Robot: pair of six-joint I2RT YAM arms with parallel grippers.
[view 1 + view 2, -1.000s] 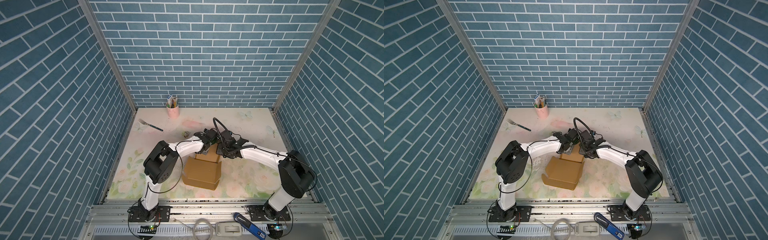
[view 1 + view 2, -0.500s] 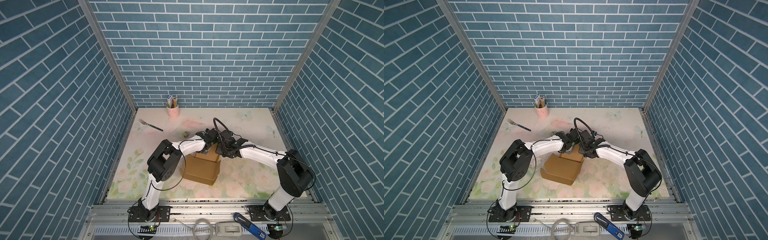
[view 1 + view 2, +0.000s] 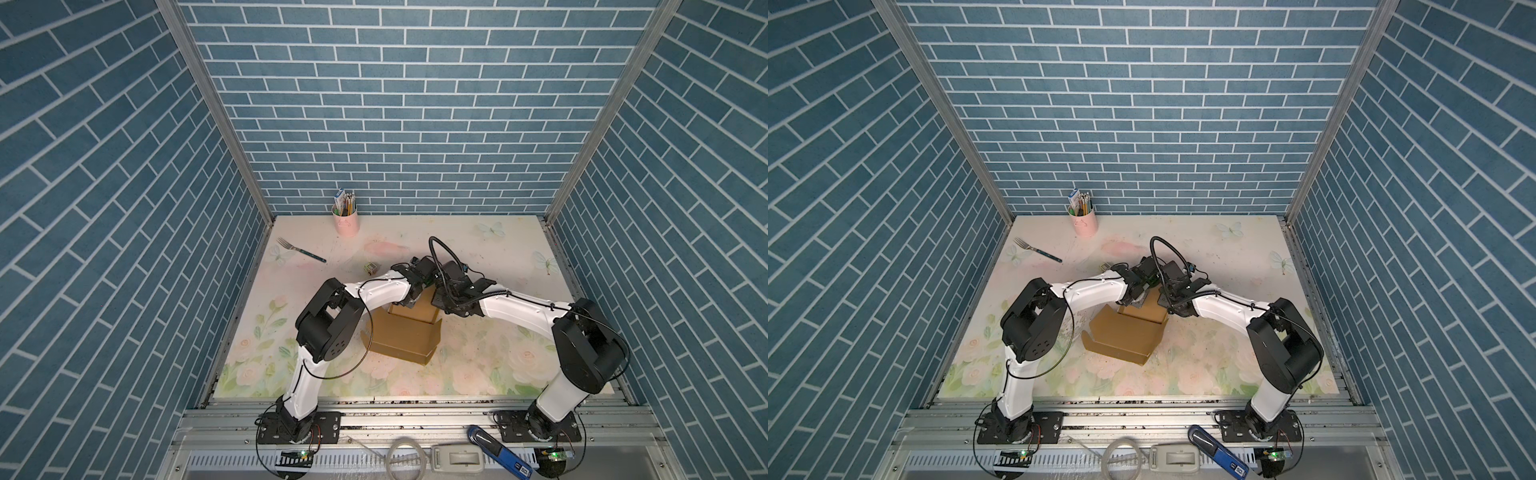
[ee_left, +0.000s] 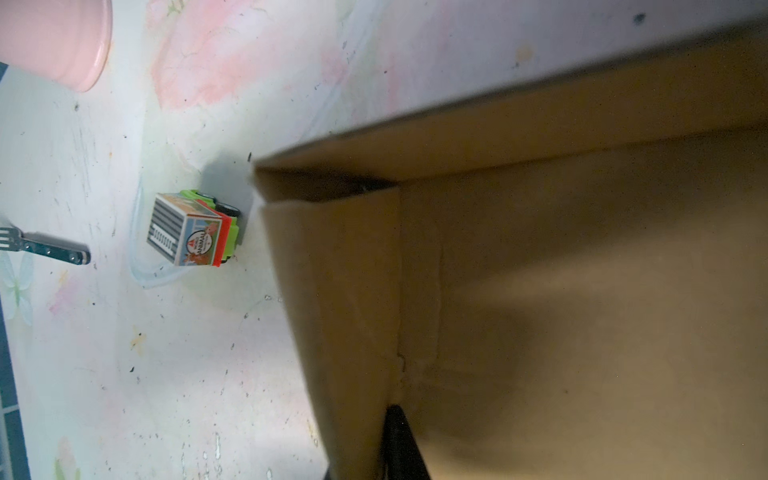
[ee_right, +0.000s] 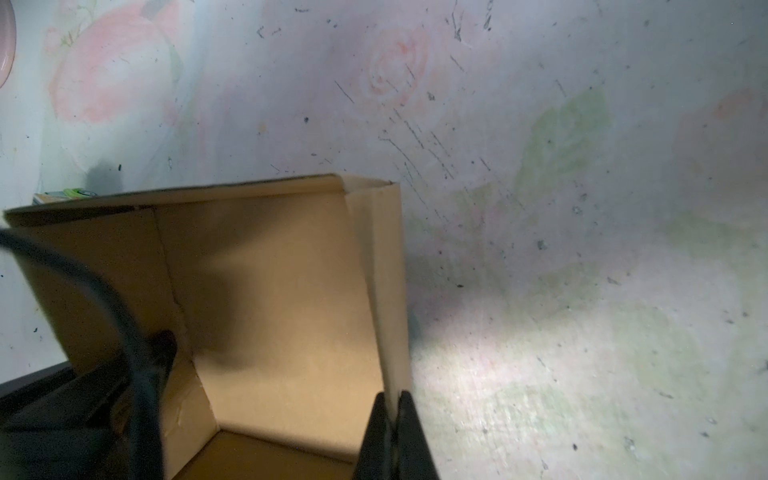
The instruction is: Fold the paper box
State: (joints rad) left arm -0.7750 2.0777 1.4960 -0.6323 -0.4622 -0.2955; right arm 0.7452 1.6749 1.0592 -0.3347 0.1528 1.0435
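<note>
Pinching the right side wall of the paper box (image 3: 409, 336), the right gripper (image 5: 391, 401) is clamped tight on the cardboard. That looks like the anchor keeping the walls upright in the middle of the floral table (image 3: 498, 249). On the opposite wall, the left gripper (image 3: 412, 300) shows one finger (image 4: 398, 436) against the inner face; gripping or letting go, I cannot tell. Compared with a second ago, the box has hardly twisted: its near panel, then already skewed to the front rail (image 3: 407, 409), still sits skewed, right corner closest.
</note>
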